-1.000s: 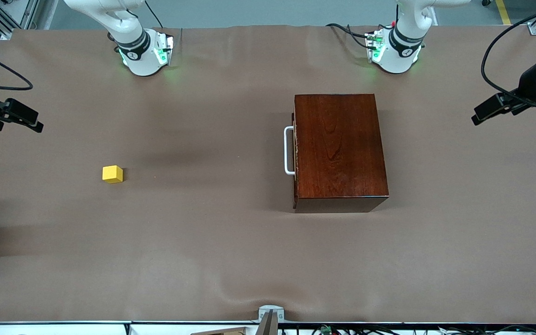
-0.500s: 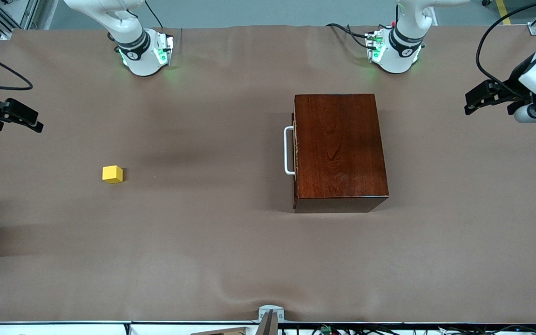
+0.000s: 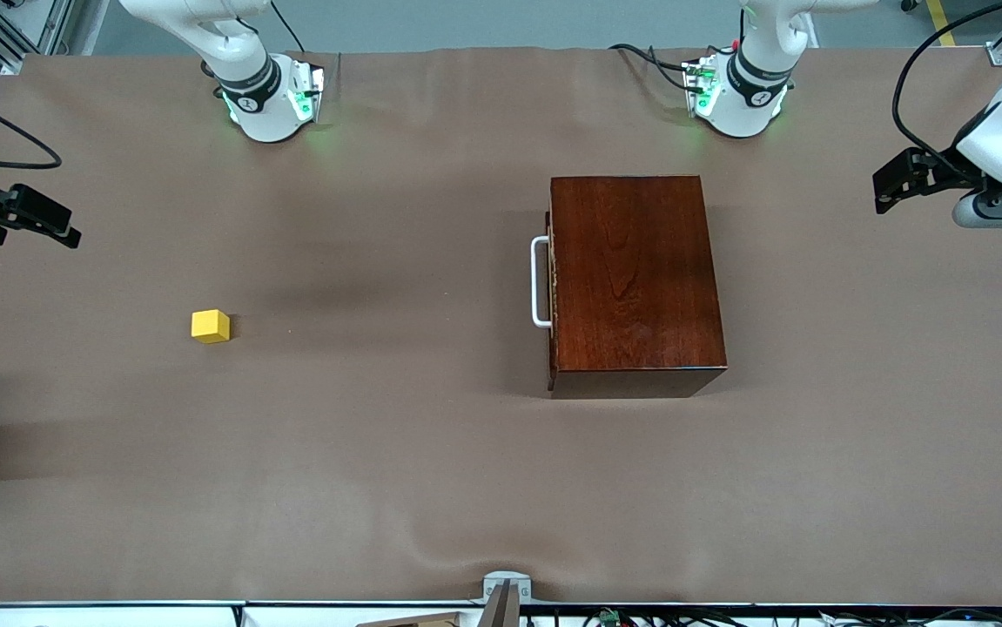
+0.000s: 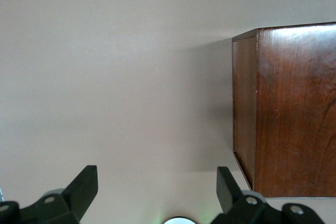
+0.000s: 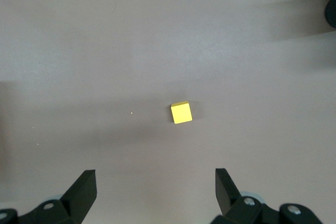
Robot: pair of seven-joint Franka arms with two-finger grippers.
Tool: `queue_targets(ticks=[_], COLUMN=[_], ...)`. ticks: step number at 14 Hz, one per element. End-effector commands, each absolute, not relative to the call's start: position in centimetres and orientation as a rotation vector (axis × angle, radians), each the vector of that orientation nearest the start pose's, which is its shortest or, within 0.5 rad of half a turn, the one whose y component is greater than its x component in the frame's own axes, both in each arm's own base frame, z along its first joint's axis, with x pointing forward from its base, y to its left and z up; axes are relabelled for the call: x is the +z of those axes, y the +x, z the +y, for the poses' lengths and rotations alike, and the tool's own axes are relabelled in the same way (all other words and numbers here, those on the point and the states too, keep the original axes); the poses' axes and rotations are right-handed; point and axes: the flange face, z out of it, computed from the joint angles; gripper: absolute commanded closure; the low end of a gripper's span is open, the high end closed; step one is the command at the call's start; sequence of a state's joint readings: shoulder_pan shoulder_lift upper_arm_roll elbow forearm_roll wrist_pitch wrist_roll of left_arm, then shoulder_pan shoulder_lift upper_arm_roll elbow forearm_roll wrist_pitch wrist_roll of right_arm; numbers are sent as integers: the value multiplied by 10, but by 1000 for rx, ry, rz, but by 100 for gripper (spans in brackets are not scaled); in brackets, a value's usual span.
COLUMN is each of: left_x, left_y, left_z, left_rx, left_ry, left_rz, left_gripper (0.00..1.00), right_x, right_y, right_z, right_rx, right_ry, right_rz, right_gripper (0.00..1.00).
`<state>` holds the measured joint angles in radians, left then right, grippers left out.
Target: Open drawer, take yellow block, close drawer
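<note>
The drawer of the dark reddish-brown wooden box is shut. Its white bar handle faces the right arm's end of the table. The yellow block lies on the bare table toward the right arm's end, well apart from the box. My right gripper is open and empty over the table's edge at that end; its wrist view shows the block ahead of the open gripper. My left gripper is open and empty over the left arm's end; its wrist view shows the box's handle-less side.
The brown table cover has low wrinkles near the front edge. The arms' bases stand along the edge farthest from the front camera. A small metal bracket sits at the front edge.
The left arm's hand has shifted and turned a little toward the arms' bases. The right gripper, the block and the box have not moved.
</note>
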<state>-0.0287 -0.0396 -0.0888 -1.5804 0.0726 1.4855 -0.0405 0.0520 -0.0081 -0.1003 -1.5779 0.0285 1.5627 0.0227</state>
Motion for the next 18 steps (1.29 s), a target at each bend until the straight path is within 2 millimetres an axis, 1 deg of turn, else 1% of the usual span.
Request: queue_targets(ticks=[1,6,9,18], left_x=[637,632,625,629], left_y=[526,525,530,531], left_z=[-53,-57,-58,-56], left_rx=[86,112,131,108], left_ry=[-3070,-3107,-3106,-3109], left_rz=[135,141,151,144], left_gripper=[0,0,0,0], right_x=[632,632,632,632], right_y=[545,545,545,545], right_z=[-23,-23,-23,-22], right_rx=[-10,-10,-10,-10], right_ry=[-3120,-3120,-3120,-3120], right_rz=[117,117,117,115], right_gripper=[0,0,0,0])
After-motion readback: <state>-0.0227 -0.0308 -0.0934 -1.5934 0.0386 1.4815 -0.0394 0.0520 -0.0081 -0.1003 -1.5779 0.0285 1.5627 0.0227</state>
